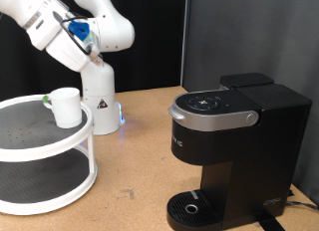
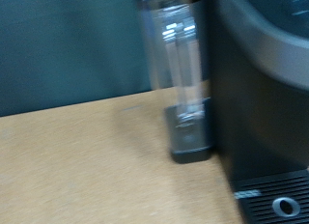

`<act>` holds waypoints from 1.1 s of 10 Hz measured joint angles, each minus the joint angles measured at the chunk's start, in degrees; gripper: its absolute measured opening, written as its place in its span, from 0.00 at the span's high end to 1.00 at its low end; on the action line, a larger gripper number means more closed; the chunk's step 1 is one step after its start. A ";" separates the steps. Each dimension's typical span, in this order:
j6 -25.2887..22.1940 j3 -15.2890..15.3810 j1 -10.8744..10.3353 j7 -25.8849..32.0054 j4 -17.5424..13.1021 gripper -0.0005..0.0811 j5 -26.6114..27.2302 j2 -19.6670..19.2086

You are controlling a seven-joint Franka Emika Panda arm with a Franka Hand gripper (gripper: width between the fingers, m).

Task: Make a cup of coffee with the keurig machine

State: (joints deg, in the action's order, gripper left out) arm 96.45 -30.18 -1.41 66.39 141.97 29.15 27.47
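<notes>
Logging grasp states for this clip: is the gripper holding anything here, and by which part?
Cannot be told: the gripper's fingers show in neither view. The cup sits untouched on the white stand.

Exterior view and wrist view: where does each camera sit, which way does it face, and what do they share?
Exterior view: off the arm, above table height, looking across the wooden table at the keurig machine, with the cup on a white two-tier stand at its left; the white arm and its base show, the gripper's fingers do not.
Wrist view: on the hand, low and close, blurred, facing the keurig machine and its clear water tank; no fingers show.
Shared: the keurig machine and the table.
</notes>
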 joint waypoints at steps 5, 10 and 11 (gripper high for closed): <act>-3.75 -2.57 4.37 2.75 2.42 0.99 -3.41 5.82; -7.92 -8.45 6.99 10.85 2.03 0.99 -8.32 6.97; -8.93 -10.16 7.66 13.24 1.86 0.99 -9.25 7.62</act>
State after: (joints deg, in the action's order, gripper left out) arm 87.52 -40.34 6.24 79.63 143.83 19.90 35.09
